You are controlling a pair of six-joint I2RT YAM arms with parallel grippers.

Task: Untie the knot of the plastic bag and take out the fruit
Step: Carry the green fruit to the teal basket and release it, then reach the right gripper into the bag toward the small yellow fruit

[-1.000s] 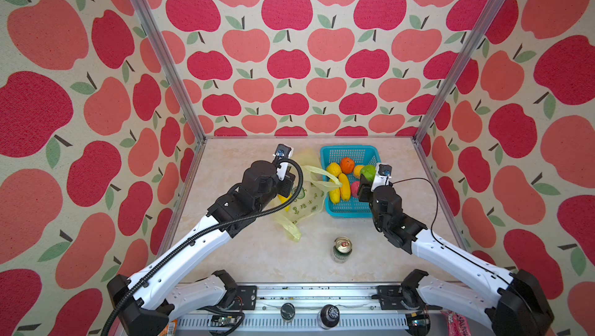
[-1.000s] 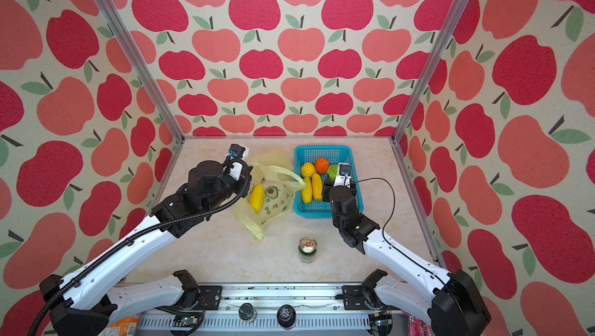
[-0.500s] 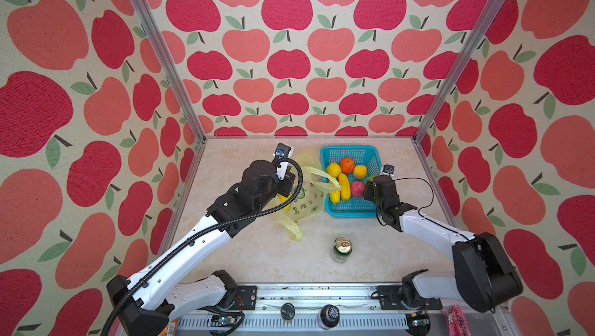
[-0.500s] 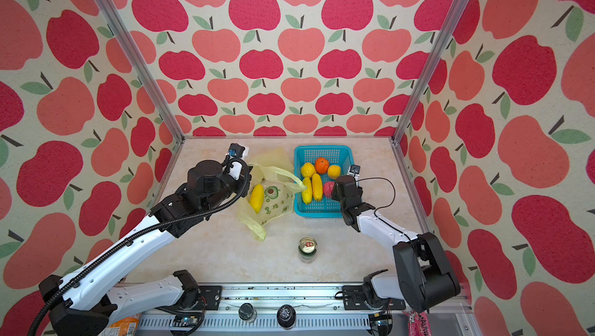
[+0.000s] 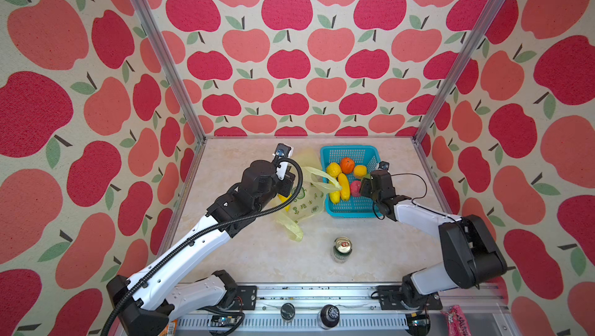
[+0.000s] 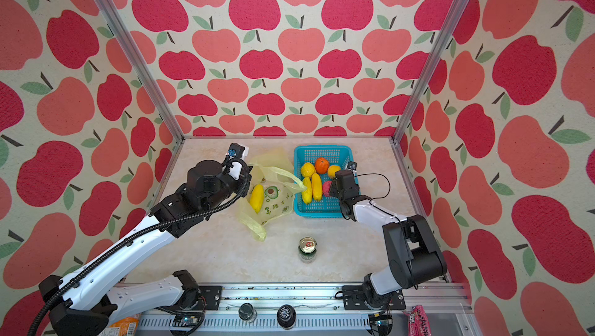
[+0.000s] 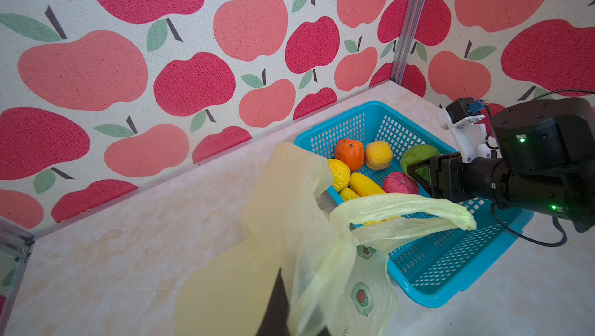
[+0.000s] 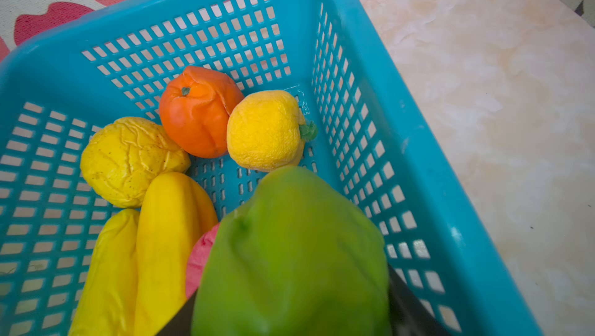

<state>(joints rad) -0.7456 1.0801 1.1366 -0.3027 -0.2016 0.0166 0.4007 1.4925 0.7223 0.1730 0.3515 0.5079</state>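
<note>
The pale yellow plastic bag (image 5: 304, 204) (image 6: 273, 201) lies left of the basket, its mouth pulled up by my left gripper (image 7: 283, 289), which is shut on the bag's film (image 7: 309, 228). The knot is not in view; one handle loop (image 7: 402, 210) hangs loose over the basket rim. A long yellow fruit (image 6: 256, 198) lies inside the bag. My right gripper (image 8: 289, 302) (image 5: 365, 183) is shut on a green fruit (image 8: 289, 247) (image 7: 418, 154), low over the turquoise basket (image 5: 351, 149). Several fruit (image 8: 199, 112) lie in the basket.
A green drink can (image 5: 342, 249) (image 6: 307, 249) stands upright in front of the basket, near the table's front edge. The basket (image 6: 322, 148) sits close to the back right corner post. Apple-print walls close in the left, back and right sides.
My right arm has dropped low and carried the green fruit down over the basket beside the pink-red fruit. The left arm and the bag have stayed put.
</note>
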